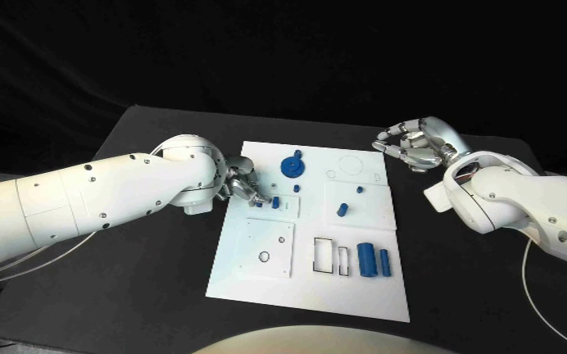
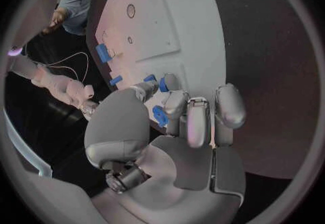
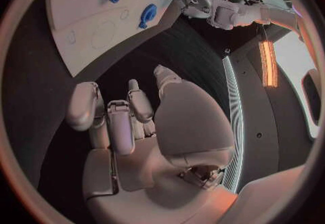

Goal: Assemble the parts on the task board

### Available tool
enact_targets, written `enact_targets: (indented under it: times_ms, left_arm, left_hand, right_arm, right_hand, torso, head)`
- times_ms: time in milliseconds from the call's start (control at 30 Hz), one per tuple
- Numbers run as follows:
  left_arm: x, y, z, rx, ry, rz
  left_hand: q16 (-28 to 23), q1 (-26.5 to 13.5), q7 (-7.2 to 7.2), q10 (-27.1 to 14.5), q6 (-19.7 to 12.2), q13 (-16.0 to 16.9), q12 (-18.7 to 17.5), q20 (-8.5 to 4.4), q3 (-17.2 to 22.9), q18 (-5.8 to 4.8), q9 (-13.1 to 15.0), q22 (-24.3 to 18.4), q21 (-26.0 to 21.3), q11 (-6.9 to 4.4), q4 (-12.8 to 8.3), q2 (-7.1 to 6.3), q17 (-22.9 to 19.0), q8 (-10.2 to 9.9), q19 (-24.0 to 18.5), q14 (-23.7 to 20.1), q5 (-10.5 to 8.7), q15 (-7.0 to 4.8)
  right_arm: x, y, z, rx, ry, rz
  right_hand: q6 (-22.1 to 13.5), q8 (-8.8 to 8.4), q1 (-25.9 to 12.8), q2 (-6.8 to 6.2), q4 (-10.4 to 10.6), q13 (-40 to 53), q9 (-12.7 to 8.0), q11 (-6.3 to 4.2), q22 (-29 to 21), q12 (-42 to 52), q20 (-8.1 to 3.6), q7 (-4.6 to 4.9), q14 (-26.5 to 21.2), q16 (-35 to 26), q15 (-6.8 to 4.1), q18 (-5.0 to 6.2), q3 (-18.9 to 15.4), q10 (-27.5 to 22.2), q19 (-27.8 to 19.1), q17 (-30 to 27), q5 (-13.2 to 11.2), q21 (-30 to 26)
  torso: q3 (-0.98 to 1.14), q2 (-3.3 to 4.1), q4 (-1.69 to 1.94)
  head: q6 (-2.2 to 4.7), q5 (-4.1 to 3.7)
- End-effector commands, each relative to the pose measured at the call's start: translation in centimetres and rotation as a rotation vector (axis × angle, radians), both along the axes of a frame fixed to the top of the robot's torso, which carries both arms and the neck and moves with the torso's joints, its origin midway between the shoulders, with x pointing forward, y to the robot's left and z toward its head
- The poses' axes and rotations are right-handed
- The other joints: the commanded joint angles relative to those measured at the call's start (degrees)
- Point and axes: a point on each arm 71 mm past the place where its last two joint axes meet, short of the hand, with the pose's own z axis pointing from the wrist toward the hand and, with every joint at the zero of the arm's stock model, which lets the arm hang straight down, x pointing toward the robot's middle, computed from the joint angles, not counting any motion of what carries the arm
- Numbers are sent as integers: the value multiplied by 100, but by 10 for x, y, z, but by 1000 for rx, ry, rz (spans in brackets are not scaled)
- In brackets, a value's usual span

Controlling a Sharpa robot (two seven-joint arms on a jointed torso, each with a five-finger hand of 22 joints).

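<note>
1. Task board (image 1: 310,292), a white plate, lies in the middle of the black counter (image 1: 142,288) in the head view.
2. We see our left hand (image 1: 242,186) low over the board's left edge, its fingers (image 2: 196,121) closed round a small blue part (image 2: 160,115); the left wrist view shows that part between the fingertips, with a second blue piece (image 2: 164,84) just beyond it that stands on the board, outside the grip.
3. Our right hand (image 1: 414,145) hovers off the board's far right corner, above the counter, fingers (image 3: 111,121) curled inward with nothing in them.
4. On the board, a large blue gear-like part (image 1: 292,165) sits near the far edge, just beside the left hand.
5. A small blue peg (image 1: 342,210) stands near the board's centre, with a tiny blue piece (image 1: 359,188) beyond it.
6. Two blue cylinders (image 1: 374,259) lie side by side toward the near right, next to two black-outlined rectangular slots (image 1: 331,256).
</note>
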Motion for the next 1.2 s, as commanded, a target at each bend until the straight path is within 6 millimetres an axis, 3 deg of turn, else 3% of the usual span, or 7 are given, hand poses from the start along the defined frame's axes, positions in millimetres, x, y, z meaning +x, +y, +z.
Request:
enact_targets:
  times_ms: [33, 300, 1200]
  left_arm:
    - [0, 0, -1, -7, 3, 6]
    - [1, 2, -1, -12, -2, 15]
    - [2, 10, 6, -79, 16, 71]
  left_hand:
    - [17, -51, 27, 27, 30, 4, 24, 10, -104, -25, -18, 7, 2, 11, 2, 44, 505, 29, 41, 359, 24, -17]
    - [16, -130, 29, 28, 30, 6, 23, 11, -328, -25, -44, 7, 0, 13, 3, 84, 504, 48, 41, 359, 11, -16]
    - [12, -54, 50, -63, -65, -163, -94, 9, -368, -8, -71, -73, -42, 27, -3, 142, 496, 24, -8, 355, 37, -13]
  right_arm:
    - [0, 1, 0, 0, -5, 10]
    - [0, 1, 0, 0, -5, 9]
    - [0, 1, 0, 0, -4, 10]
  right_hand:
    - [-51, 28, -6, 41, 5, -4, 9, -2, -5, -26, -11, 5, 270, -18, -49, 33, -26, -46, -39, 42, 36, -23]
    - [-55, 33, -18, 46, 6, -10, 8, -2, -6, -29, -11, 5, 270, -20, -49, 34, -34, -49, -39, 38, 36, -27]
    - [-55, 33, -18, 46, 6, -10, 8, -2, -6, -29, -11, 5, 270, -20, -49, 34, -34, -49, -39, 38, 36, -27]
  torso:
    - [-2, 2, -1]
    - [-1, 1, 1]
    - [4, 0, 3]
  head:
    - [-2, -1]
    - [-2, -6]
    - [14, -2]
